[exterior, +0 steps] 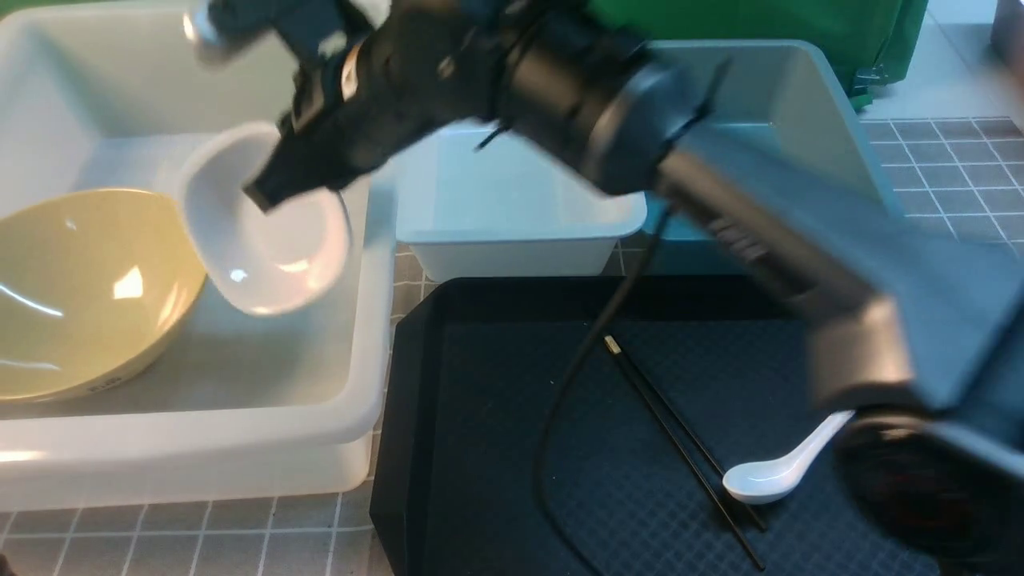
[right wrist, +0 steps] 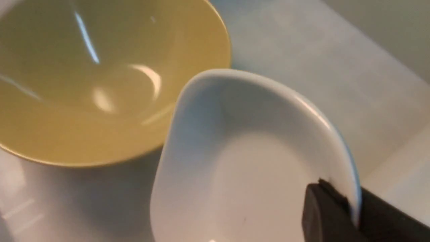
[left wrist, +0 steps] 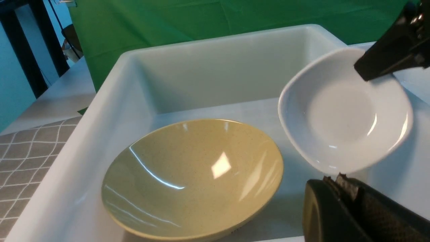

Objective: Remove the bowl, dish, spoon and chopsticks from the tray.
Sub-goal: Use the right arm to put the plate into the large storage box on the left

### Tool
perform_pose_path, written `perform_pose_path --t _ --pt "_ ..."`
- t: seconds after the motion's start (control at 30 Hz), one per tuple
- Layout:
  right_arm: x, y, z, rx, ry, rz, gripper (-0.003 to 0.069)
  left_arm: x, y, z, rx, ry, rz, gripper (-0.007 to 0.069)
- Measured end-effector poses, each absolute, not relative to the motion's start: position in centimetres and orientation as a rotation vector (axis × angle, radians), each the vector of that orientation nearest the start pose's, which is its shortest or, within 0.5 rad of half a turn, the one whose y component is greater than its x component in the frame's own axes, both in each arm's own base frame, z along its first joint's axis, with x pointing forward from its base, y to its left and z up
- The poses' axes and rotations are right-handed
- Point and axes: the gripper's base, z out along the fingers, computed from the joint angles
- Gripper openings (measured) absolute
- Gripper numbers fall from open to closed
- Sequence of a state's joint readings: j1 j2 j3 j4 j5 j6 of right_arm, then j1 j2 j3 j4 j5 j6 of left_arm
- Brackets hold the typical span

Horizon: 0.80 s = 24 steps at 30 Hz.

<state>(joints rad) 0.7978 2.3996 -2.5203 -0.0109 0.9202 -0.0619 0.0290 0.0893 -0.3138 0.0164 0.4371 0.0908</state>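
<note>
Big white bin (exterior: 240,416), on robot's L side, had 2 of the 4 items inside its walls. Black tray (exterior: 496,448) beside it held the other 2. Bowl (exterior: 80,288) sat upright on bin floor, done. Dish (exterior: 272,248) hung steeply tilted just beside the bowl, over the bin floor. It looked clear of the floor, but couldn't be sure.

R gripper (right wrist: 346,208), arm stretched across from the R side, was pinched narrow on the dish rim, one finger inside, one outside. Dish prob. light but stiff, glazed, slick & chippable. A rim pinch lets it swing, so it wants lowering flat before release, away from the bowl.

Chopsticks (exterior: 680,440) lay together on the tray, diagonal. Thin, hard, low-lying: best taken mid-length across the pair, or they'd likely roll apart. Spoon (exterior: 780,472) lay just beside their near end, scoop up, handle partly hidden by the R arm. Glossy ceramic, so grip across the stubby handle.

L gripper (left wrist: 339,181) sat closed & empty near the bin's edge.
</note>
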Motion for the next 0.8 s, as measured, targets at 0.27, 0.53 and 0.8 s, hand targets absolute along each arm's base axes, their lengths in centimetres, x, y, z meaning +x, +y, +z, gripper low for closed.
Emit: perform_pose_path --t 0.27,0.53,0.8 --pt "37.5 40.0 29.2 -0.899 2.142 0.374 0.0076 4.7 0.2 26.9 0.06 1.672 0.107 -0.0014" --pt "37.5 40.9 27.3 -0.795 2.22 0.421 0.0155 4.8 0.2 26.9 0.062 1.654 0.113 -0.0014" --pt "37.1 41.9 26.1 -0.805 2.216 0.442 0.0314 4.8 0.2 26.8 0.063 1.656 0.114 -0.0014"
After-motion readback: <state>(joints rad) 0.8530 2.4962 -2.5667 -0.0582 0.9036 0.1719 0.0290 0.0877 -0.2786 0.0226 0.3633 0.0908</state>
